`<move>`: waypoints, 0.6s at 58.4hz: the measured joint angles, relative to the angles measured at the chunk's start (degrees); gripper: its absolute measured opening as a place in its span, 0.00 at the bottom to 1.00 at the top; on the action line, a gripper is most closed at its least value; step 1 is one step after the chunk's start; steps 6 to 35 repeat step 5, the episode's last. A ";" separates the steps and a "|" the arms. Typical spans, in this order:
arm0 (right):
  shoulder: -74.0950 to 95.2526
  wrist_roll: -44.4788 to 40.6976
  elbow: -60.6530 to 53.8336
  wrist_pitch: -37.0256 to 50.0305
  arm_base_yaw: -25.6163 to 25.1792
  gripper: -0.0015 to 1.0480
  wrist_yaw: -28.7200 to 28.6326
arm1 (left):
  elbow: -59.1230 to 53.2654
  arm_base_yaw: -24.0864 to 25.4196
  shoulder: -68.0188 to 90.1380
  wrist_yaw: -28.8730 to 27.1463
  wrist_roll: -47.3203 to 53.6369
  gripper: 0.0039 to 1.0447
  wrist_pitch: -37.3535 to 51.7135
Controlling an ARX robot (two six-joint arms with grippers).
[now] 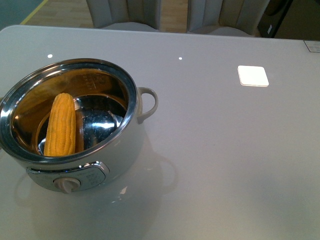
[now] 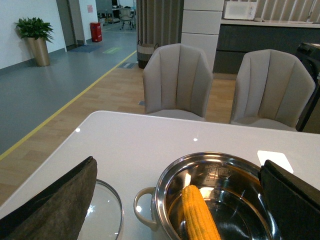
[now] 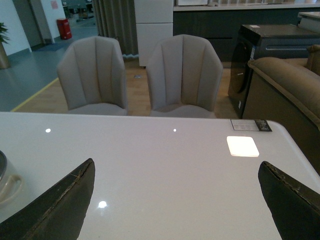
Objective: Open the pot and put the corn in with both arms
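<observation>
Pale grey glossy worktop (image 1: pixel 215 165), rounded at its far corners, carrying small ceiling-light reflections and one bright square patch of light (image 1: pixel 253 75) toward the far right. Beyond its far edge stand two grey upholstered chairs (image 2: pixel 177 80) on a wood-plank floor; further left, a grey floor bordered by a yellow line, a potted plant (image 2: pixel 34 37) against a white wall, and a red object near a doorway. To the far right, a dark cabinet and the arm of a brown sofa (image 3: pixel 290 75).

The pot (image 1: pixel 75 117) sits at the near left of the worktop — lid off, steel interior exposed, white loop handle (image 1: pixel 148 104) pointing right and dial knob (image 1: pixel 67 185) facing the near edge. The corn (image 1: pixel 60 125) lies inside the pot, left of centre, lengthwise from near to far, resting against the steel wall. A glass lid (image 2: pixel 105 212) with a metal rim lies flat on the worktop just left of the pot, only partly in the left wrist view.

Left gripper (image 2: pixel 180 200): jaws spread wide, holding nothing, raised above the pot and lid. Right gripper (image 3: pixel 175 200): jaws likewise spread wide and empty, above bare worktop to the right of the pot.
</observation>
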 joint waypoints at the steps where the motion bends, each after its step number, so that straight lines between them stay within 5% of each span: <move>1: 0.00 0.00 0.02 0.00 0.00 0.92 0.00 | 0.00 0.00 0.00 0.00 0.00 0.94 0.00; 35: 0.00 0.00 0.02 0.00 0.00 0.92 0.00 | 0.00 0.00 0.00 0.00 0.00 0.94 0.00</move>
